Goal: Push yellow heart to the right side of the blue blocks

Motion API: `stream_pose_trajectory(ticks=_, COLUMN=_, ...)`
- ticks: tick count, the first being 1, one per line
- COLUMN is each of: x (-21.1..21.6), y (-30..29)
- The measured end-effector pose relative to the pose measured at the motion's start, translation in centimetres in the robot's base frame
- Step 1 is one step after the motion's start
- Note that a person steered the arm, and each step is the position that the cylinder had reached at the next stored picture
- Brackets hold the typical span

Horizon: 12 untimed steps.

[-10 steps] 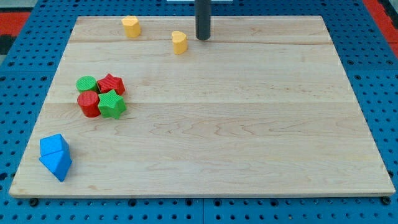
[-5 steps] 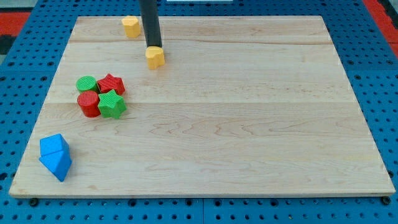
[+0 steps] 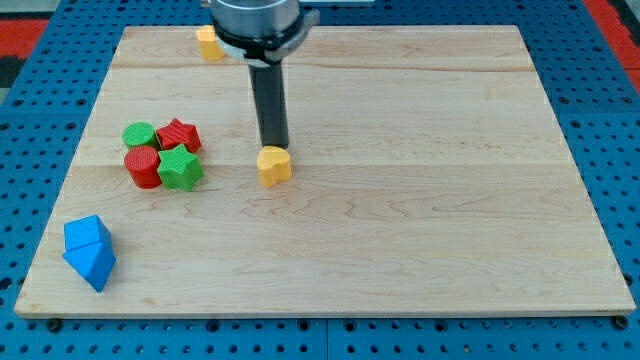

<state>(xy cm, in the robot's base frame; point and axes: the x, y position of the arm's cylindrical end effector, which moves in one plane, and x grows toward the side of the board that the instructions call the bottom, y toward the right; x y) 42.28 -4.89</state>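
My tip [image 3: 274, 147], the lower end of the straight dark rod, stands at the top edge of the small yellow heart block [image 3: 273, 165], touching it or nearly so; this tool is a plain rod with no parts that open or clamp. The yellow heart sits on the pale wooden bench [image 3: 420, 200], a little left of the middle. To its left lies a tight cluster of 4 blocks: a green round block [image 3: 139, 134], a red star block [image 3: 180, 133], a red round block [image 3: 142, 167] and a green star block [image 3: 180, 168], all touching one another. The 2 blue blocks [image 3: 88, 251], angular and pressed together, lie well apart from the heart, near the view's bottom-left corner. A second yellow block [image 3: 207, 43] sits near the view's top edge, partly hidden by the arm.
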Motion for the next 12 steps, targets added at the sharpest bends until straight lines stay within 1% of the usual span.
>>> stream_pose_trajectory(ticks=1, x=2.2, y=2.5)
stream_pose_trajectory(ticks=2, x=4.7, y=2.9)
stream_pose_trajectory(ticks=3, x=6.1, y=0.3)
stream_pose_trajectory(ticks=4, x=5.2, y=-3.2)
stream_pose_trajectory(ticks=6, x=4.5, y=-6.0)
stream_pose_trajectory(ticks=8, x=5.1, y=-6.2)
stream_pose_trajectory(ticks=9, x=7.2, y=-6.0)
stream_pose_trajectory(ticks=10, x=8.4, y=-6.2)
stream_pose_trajectory(ticks=12, x=8.4, y=-8.7)
